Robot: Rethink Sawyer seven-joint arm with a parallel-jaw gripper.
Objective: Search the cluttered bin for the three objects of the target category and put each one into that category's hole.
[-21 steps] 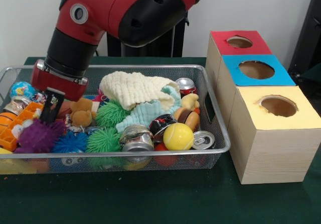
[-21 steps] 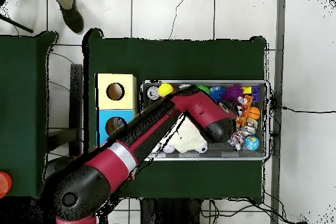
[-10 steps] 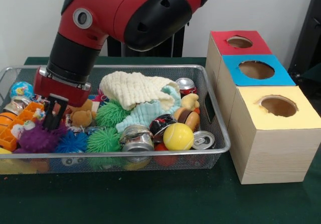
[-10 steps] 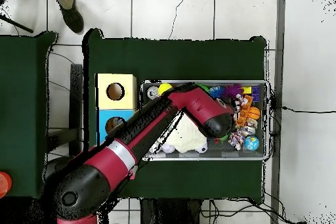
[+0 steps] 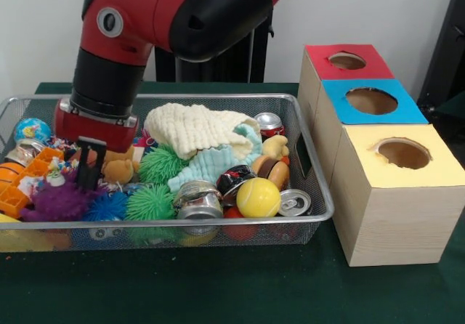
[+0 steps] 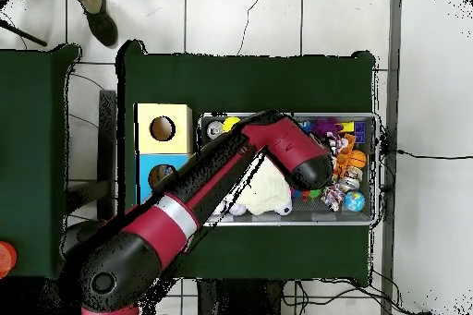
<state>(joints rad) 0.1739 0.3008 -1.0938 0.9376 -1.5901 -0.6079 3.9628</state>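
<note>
A wire mesh bin (image 5: 218, 226) holds a jumble of toys, cans and cloths. My gripper (image 5: 89, 165) hangs low in the bin's left part, just above a purple spiky ball (image 5: 52, 202) and beside a small brown teddy bear (image 5: 118, 168). A blue spiky ball (image 5: 107, 206) and a green one (image 5: 149, 202) lie to its right. Crushed cans (image 5: 197, 199) (image 5: 294, 203) and a red can (image 5: 269, 123) lie further right. In the overhead view the arm (image 6: 277, 150) covers the bin (image 6: 286, 222) and hides the gripper.
Three boxes with round holes stand right of the bin: red (image 5: 345, 61), blue (image 5: 370, 100), yellow (image 5: 403, 153). A cream cloth (image 5: 196, 128), a yellow ball (image 5: 258, 197) and an orange crate (image 5: 14, 186) crowd the bin. A person's shoe (image 6: 97, 11) shows at the overhead's top left.
In the front view my gripper has shifted a little to the right among the toys at the bin's left. The purple spiky ball and the small toy by it have shifted.
</note>
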